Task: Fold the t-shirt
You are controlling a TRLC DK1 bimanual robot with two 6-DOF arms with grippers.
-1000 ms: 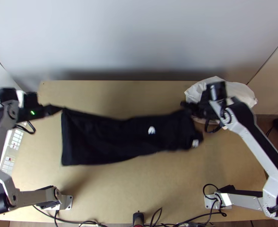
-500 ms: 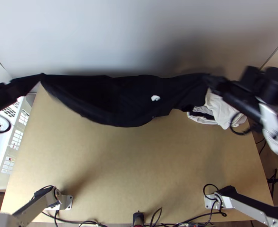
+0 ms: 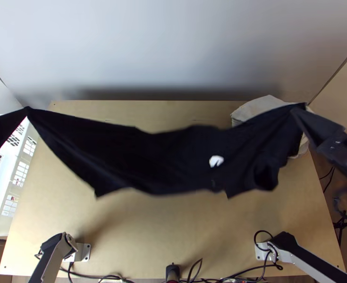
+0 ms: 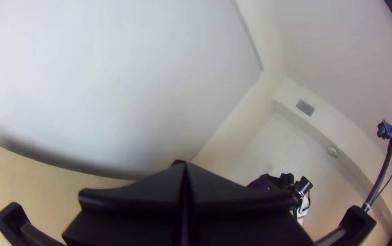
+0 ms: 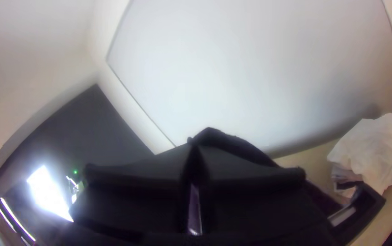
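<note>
1. Location: the black t-shirt (image 3: pixel 173 162) spans the far half of the counter (image 3: pixel 140 236), strung between two raised ends; one end passes the far left corner, the other is near the far right corner, over the white cloth (image 3: pixel 254 109); whether the lower edge touches the counter cannot be told.
2. Left gripper (image 3: pixel 27 111): jaws clenched on one upper corner of the garment.
3. Right gripper (image 3: pixel 297 109): jaws clenched on the opposite upper corner; a fold of fabric shows just beyond them in the right wrist view.
4. Handling: judged light, limp and not fragile; the upper edge sags between the grips, so shape depends on tension; the number of layers cannot be told.
5. Grip points: retain both upper corners until the fabric is laid down; for a later fold, the hanging lower corner (image 3: pixel 97 191) towards the counter's left edge is a suitable hold; pinch well inside the edge, as thin fabric may slip out.
6. Caution: excess pull may stretch the knit; slack may bunch it.
</note>
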